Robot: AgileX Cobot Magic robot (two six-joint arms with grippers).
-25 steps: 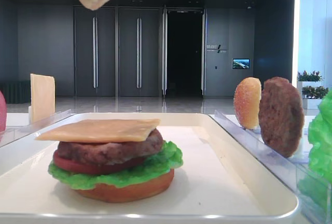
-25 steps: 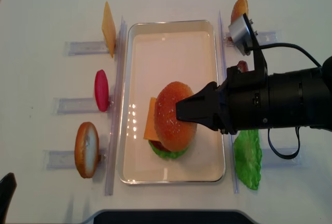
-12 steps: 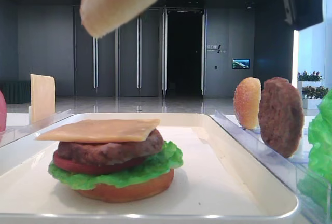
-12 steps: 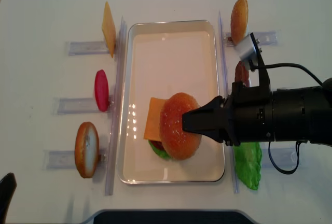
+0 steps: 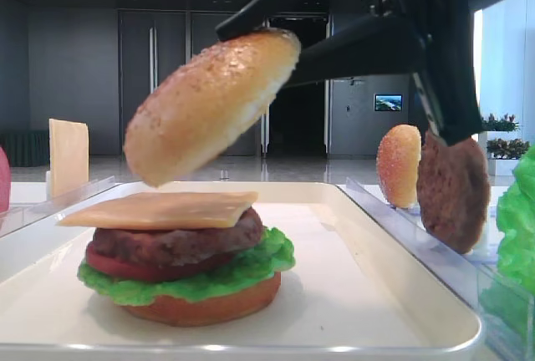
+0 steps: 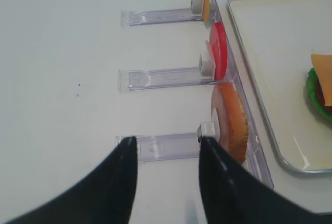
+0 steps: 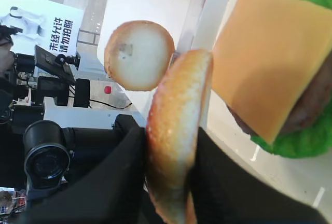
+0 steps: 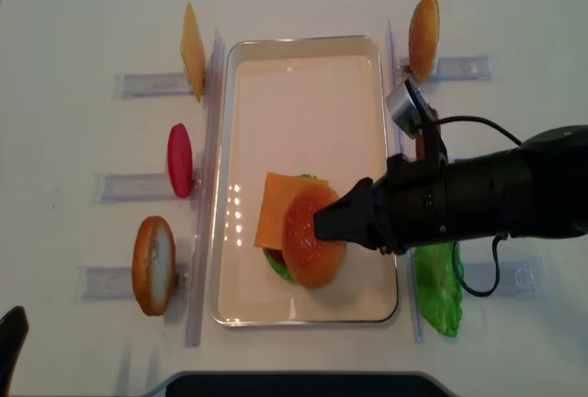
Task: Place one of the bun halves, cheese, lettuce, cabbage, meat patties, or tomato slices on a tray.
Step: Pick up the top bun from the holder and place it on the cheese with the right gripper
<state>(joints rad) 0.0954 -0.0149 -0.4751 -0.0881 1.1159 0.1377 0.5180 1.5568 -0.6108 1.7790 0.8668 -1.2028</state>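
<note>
The right gripper (image 8: 322, 224), clamped on the sesame bun top (image 5: 209, 106), has lowered it — tilted, just above the cheese (image 5: 159, 209) — capping looks imminent.

You get one low view level with the tray (image 5: 401, 236) rim, looking along it toward a hall, and one straight down on the counter (image 8: 83, 11). Each wrist view looks past its own fingers (image 6: 122, 182); all four share the tray.
</note>
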